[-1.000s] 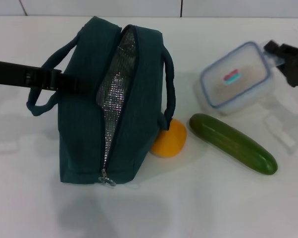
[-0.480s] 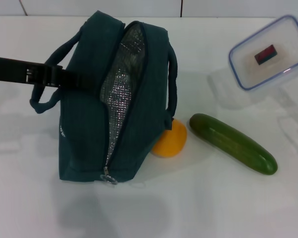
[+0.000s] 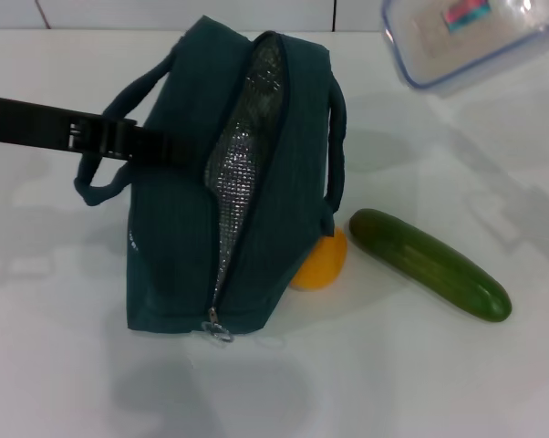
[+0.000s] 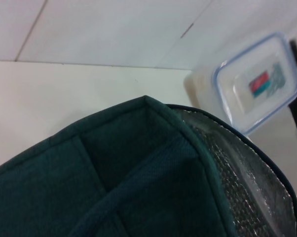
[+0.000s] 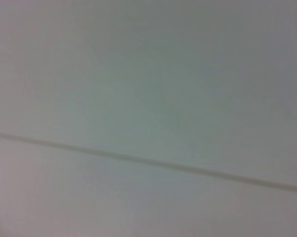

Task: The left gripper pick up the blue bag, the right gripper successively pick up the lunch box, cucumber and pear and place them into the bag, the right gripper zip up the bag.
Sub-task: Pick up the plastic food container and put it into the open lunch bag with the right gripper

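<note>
Lunch box [image 3: 471,41] aloft, well apart from left gripper [image 3: 151,146] fingers.

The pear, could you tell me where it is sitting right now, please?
In the head view, the pear rests on the table, tucked against the right side of the blue bag and partly hidden by it, with the near end of the cucumber just to its right.

white table [image 3: 420,383], blue bag [image 3: 179,246] (unzipped), pear [image 3: 322,260], cucumber [image 3: 429,263]
</note>
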You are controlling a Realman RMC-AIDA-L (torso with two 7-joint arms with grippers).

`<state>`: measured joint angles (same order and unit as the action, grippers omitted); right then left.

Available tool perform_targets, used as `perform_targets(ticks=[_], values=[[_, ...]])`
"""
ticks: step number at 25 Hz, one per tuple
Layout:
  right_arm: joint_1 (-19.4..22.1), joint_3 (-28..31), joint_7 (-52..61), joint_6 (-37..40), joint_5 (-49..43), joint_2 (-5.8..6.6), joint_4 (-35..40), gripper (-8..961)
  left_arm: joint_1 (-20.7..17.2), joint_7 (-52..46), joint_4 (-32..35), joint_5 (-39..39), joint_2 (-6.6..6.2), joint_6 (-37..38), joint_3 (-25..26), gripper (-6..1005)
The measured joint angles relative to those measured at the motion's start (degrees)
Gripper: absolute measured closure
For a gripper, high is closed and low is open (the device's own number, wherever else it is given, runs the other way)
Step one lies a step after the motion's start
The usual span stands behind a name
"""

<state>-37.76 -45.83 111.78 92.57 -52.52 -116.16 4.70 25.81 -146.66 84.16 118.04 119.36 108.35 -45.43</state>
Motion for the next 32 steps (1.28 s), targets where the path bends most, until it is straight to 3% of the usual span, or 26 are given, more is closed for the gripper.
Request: perform_targets(ticks=[9,15,23,32], values=[[-10.7,0.0,0.6,4.4,0.7,-0.03,-2.0,835,0.7,-0.4,-0.8,0.0,0.05,-0.1,-1.1,961],[-15.6,-0.4,0.0,4.4,0.8,-0.02,-4.2,824,1.5,-0.1,-2.3,0.3,0.08,-0.2,-1.1,961],[-18.4,-1.0,-2.0,2.7,-1.4,-0.02,-6.8,809,2.5,0.4,-3.5,0.5,0.09,-0.9,-1.2,961],[-17.9,-0.8,-3.7,-2.4,-7.3,-0.02,-8.9,792,2.0,1.1,-3.9,1.3,-0.1,-4.5,-0.9,961]])
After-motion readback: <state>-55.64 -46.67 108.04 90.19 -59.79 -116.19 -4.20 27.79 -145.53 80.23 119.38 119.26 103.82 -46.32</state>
